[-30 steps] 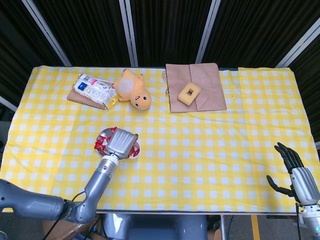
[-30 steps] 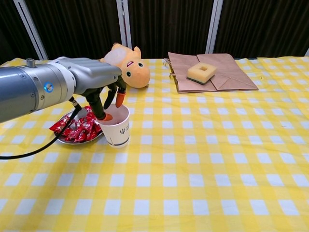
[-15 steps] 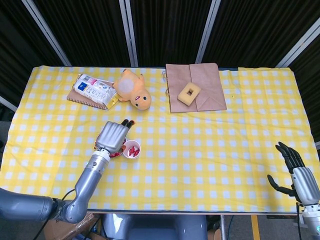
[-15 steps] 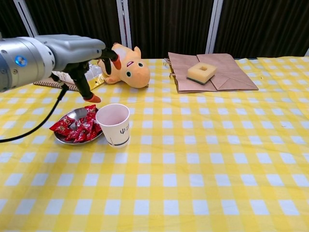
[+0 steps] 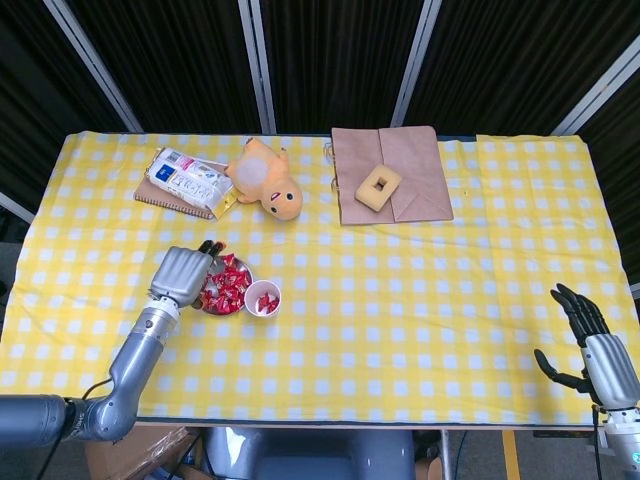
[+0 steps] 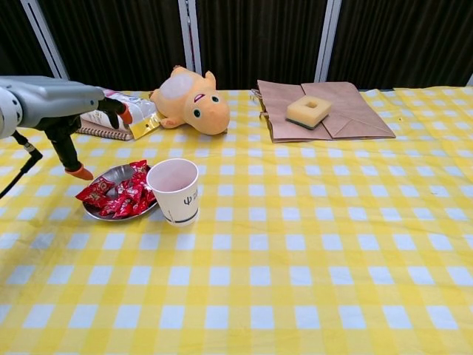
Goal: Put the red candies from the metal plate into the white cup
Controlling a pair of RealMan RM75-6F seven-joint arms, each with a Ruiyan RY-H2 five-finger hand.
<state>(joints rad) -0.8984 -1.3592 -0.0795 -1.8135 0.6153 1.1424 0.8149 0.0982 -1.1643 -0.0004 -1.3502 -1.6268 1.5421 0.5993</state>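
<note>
Head view: our left hand (image 5: 182, 273), fingers apart and empty, hovers left-centre, just left of the metal plate (image 5: 212, 306) of red candies (image 5: 225, 288); white cup (image 5: 263, 299) touches the plate's right. Right hand (image 5: 590, 345), spread, lower right, well apart.

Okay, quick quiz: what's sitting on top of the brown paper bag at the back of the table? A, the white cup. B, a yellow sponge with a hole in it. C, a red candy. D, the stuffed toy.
B: the yellow sponge with a hole in its middle lies on the brown paper bag, seen in both views.
</note>
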